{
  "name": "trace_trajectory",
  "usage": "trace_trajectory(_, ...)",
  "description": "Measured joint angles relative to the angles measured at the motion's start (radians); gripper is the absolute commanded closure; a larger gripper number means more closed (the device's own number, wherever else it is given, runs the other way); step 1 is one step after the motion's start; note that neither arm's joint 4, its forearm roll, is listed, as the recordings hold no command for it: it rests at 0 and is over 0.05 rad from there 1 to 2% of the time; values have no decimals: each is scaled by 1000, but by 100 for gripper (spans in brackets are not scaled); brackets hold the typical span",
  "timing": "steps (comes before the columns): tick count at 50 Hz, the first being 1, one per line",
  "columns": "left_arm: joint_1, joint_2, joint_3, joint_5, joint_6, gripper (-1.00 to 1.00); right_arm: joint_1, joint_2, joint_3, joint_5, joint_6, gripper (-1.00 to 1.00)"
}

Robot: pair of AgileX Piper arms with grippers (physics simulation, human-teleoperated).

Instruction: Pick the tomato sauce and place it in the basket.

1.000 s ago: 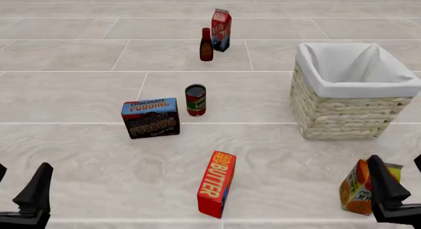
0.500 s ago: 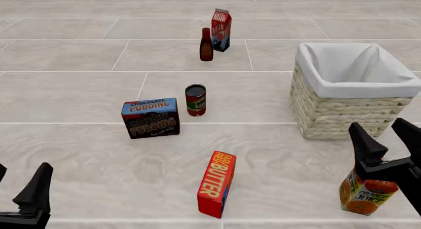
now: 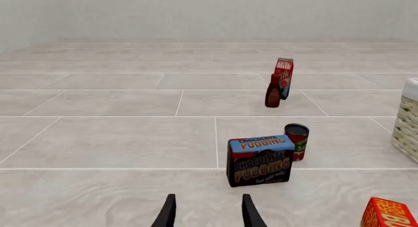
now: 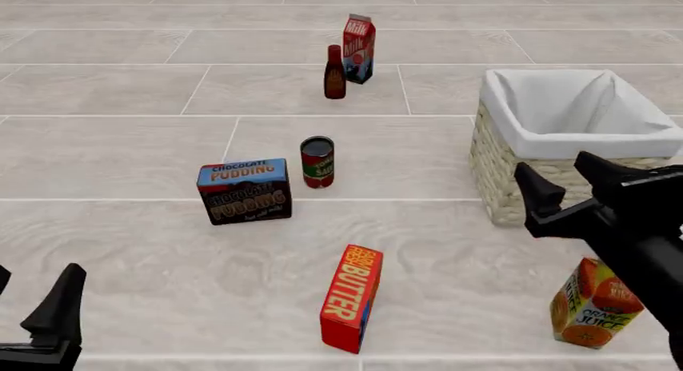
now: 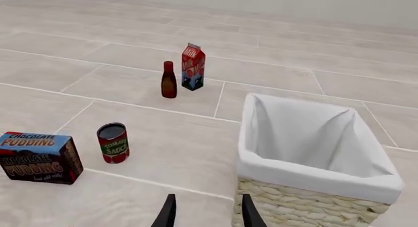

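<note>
Ahead-left of the right gripper (image 4: pixel 565 183), which has risen and advanced with fingers spread and empty, the tomato sauce (image 4: pixel 317 161) stands untouched; approach under way. Basket (image 4: pixel 539 187) just beside it.

The tomato sauce (image 4: pixel 317 161) is placed near the table's middle, just right of and slightly behind the chocolate pudding box (image 4: pixel 245 190). Well behind it, the bottle (image 4: pixel 335 72) is set beside the milk carton (image 4: pixel 359 49). The basket (image 4: pixel 565 147) is found far right. In front, the butter box (image 4: pixel 353 297) is seen, with the orange juice carton (image 4: pixel 593 305) to its right.
</note>
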Motion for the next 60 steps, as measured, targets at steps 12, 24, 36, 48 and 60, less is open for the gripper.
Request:
trace_trajectory(12, 0, 0, 0, 0, 0, -100, 62, 166, -90, -45, -15, -100)
trace_trajectory(24, 0, 0, 0, 0, 0, -100, 142, 364, -231, -36, -30, -100)
trace_trajectory(36, 0, 0, 0, 0, 0, -100, 201, 520, -352, -10, -43, -100)
trace_trajectory(48, 0, 0, 0, 0, 0, -100, 231, 634, -434, -4, -43, -100)
trace_trajectory(60, 0, 0, 0, 0, 0, -100, 254, 725, -504, -12, -44, -100)
